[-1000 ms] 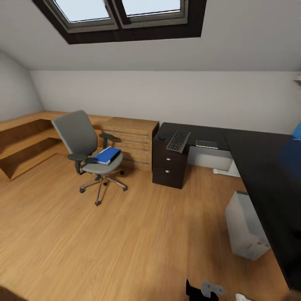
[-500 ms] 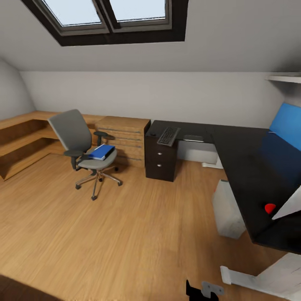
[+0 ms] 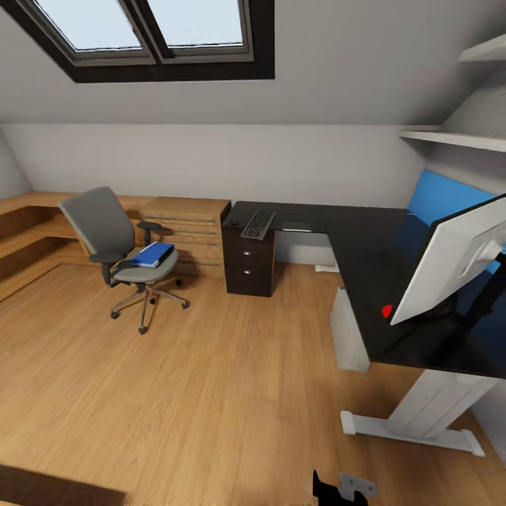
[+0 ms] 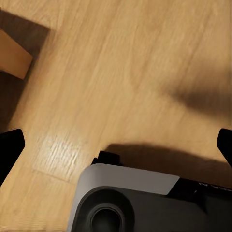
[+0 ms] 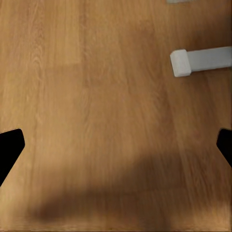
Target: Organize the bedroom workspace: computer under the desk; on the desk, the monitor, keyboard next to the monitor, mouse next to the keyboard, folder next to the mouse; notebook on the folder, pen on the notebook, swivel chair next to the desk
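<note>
The swivel chair (image 3: 112,235) stands on the wooden floor at the left, with the blue folder (image 3: 152,254) lying on its seat. To its right runs the black L-shaped desk (image 3: 358,246) with its drawer unit (image 3: 247,265). The keyboard (image 3: 258,224) lies above the drawers, and the dark grey notebook (image 3: 297,227) lies just right of it. The monitor (image 3: 453,260) stands on the desk's near right wing, pale back toward me, red light (image 3: 386,310) at its lower corner. The pale computer (image 3: 348,332) sits under the desk. My left gripper (image 4: 116,145) and right gripper (image 5: 116,145) hang open over bare floor.
A light wooden shelf unit (image 3: 184,225) runs along the far wall behind the chair. The desk's white T-foot leg (image 3: 422,414) is near on the right, its foot (image 5: 200,62) close to my right gripper. Wall shelves (image 3: 450,137) hang at upper right. My base (image 4: 135,198) is below the left gripper.
The whole picture has slid left, so the camera has turned right. The monitor and the desk's white leg have come further into view. No object has moved.
</note>
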Motion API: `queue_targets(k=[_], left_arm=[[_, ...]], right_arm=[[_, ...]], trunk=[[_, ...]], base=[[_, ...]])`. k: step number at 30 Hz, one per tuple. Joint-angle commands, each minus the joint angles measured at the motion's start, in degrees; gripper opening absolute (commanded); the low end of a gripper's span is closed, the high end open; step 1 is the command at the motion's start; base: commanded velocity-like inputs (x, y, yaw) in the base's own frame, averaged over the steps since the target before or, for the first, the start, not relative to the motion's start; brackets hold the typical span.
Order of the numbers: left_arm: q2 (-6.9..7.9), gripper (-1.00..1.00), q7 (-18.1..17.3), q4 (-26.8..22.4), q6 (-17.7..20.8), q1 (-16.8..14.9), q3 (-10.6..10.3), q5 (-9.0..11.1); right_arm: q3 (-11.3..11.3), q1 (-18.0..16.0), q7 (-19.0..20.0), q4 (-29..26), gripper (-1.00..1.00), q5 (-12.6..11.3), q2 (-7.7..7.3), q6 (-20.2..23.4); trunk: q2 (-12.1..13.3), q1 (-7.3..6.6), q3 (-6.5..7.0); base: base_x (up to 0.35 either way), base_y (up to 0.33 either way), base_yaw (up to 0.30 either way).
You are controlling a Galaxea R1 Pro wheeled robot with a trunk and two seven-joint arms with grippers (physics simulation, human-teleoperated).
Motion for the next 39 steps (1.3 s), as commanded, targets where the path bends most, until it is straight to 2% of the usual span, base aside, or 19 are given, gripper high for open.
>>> queue_targets(k=[1, 7, 10, 13, 17, 30, 39], left_arm=[[0.07, 1.00, 0.54, -0.14, -0.15, 0.02, -0.49, 0.28], [0.06, 1.00, 0.77, -0.23, -0.17, 0.02, -0.49, 0.27], [-0.09, 1.00, 0.86, -0.33, -0.17, 0.02, -0.52, 0.27], [-0.43, 1.00, 1.03, -0.40, -0.17, 0.02, -0.51, 0.27], [-0.64, 1.00, 1.15, -0.43, -0.11, 0.02, -0.49, 0.27], [-1.03, 1.00, 1.28, -0.40, 0.25, 0.02, -0.49, 0.24], [-1.42, 1.00, 1.21, -0.20, 0.49, 0.02, -0.54, 0.25]], right_arm=[[0.04, -0.06, -0.12, 0.13, 1.00, -0.09, 0.01, -0.25], [0.04, -0.06, 0.00, 0.05, 1.00, 0.06, -0.20, -0.26], [0.04, -0.06, 0.03, 0.05, 1.00, 1.09, -0.30, -0.25], [0.04, -0.06, -0.02, 0.04, 1.00, 3.63, -0.38, -0.23], [0.01, -0.06, -0.09, 0.10, 1.00, 5.03, -0.40, -0.21], [0.00, 0.03, -0.28, 0.13, 1.00, 5.54, -0.06, -0.40], [-0.05, 0.02, -0.30, 0.13, 1.00, 5.45, -0.20, -0.39]], trunk=[[0.38, -0.24, 0.14], [2.79, -1.56, 1.22], [3.99, -2.22, 1.76], [5.20, -2.88, 2.30], [6.80, -3.76, 3.01], [12.02, -6.61, 5.35], [15.62, -8.59, 6.96]], base=[[-0.184, -0.002, -0.022], [-0.106, -0.001, -0.008], [-0.021, 0.000, -0.002], [-0.008, 0.000, -0.001], [-0.003, 0.000, 0.000], [0.000, 0.000, -0.001], [0.000, 0.000, -0.227]])
